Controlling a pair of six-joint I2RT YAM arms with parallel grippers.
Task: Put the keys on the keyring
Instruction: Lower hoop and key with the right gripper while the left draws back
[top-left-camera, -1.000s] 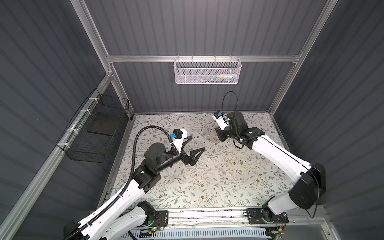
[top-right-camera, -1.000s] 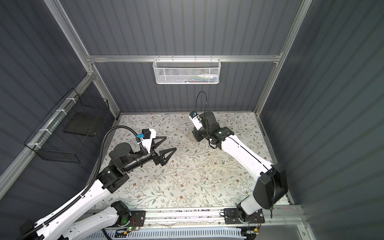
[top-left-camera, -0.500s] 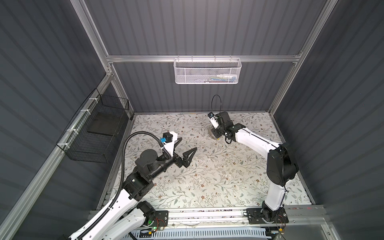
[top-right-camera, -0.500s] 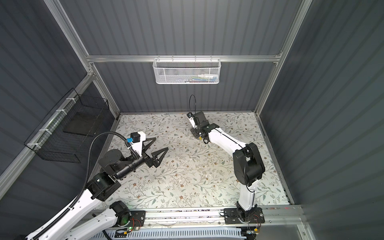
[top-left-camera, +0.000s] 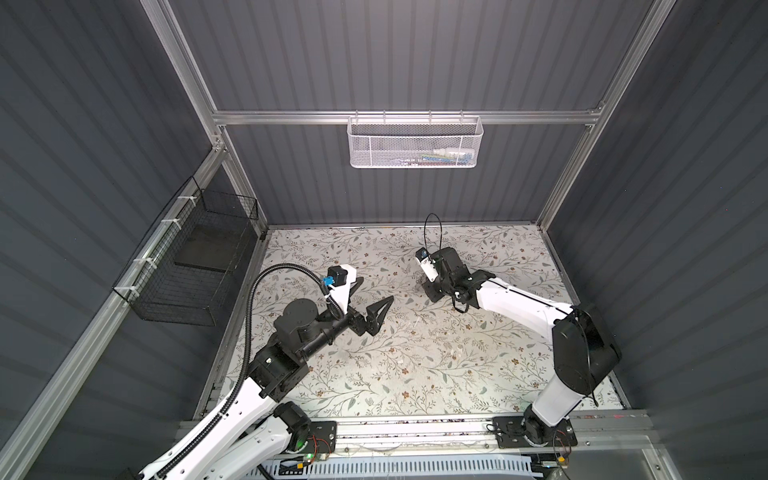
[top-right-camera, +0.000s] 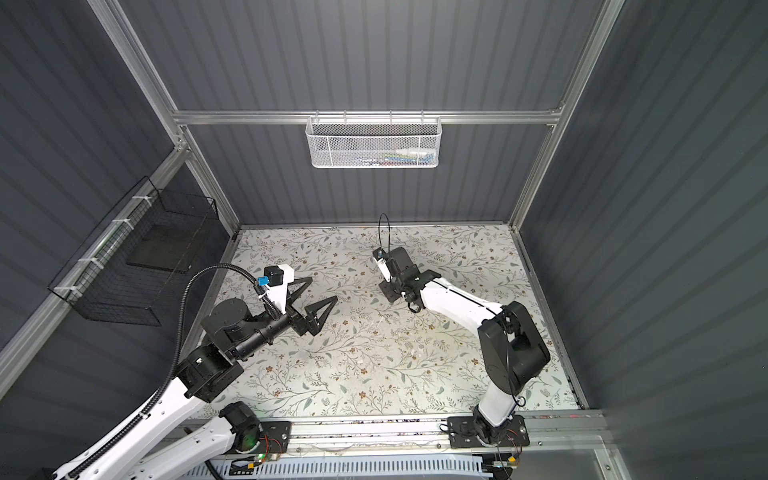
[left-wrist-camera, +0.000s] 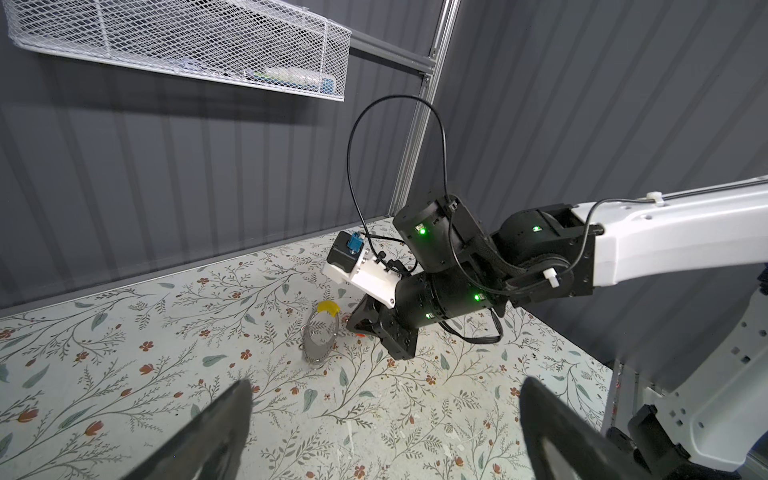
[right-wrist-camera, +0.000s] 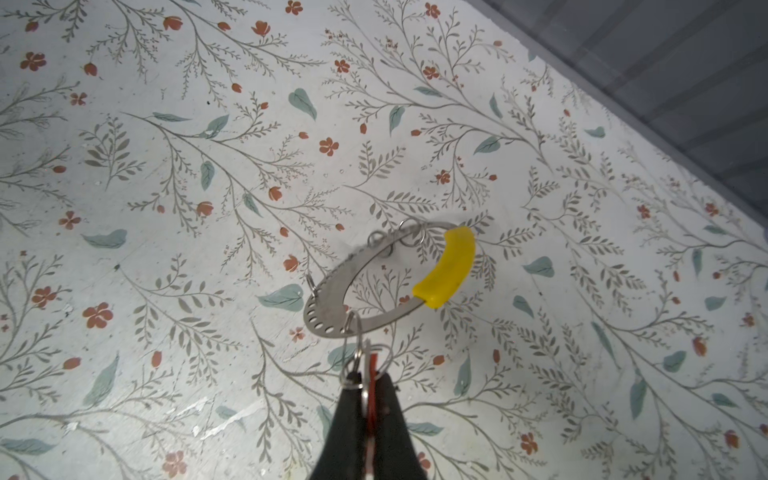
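Pinches small silvery keys with red plastic tag (right-wrist-camera: 373, 363) in right pincer (right-wrist-camera: 370, 380). Seems already threaded onto large thin grey hoop keyring with yellow section (right-wrist-camera: 320, 318), near floral counter (right-wrist-camera: 166, 124). Holds left pincer (top-left-camera: 377, 289) spread, well apart. Check link; lower gently before release.

Robot lab test cell. Dark grey ribbed panel walls (top-left-camera: 374, 62) hang on a bare aluminium extrusion frame (top-left-camera: 291, 117). White-and-black robot arms, left (top-left-camera: 224, 415) and right (top-left-camera: 519, 307), are bolted to a metal base rail (top-left-camera: 415, 428) at 6 o'clock, wiring exposed. Floral-print surface (top-left-camera: 415, 365). White mesh basket (top-left-camera: 414, 143) at 12 o'clock, black wire basket (top-left-camera: 195, 266) at 9 o'clock.
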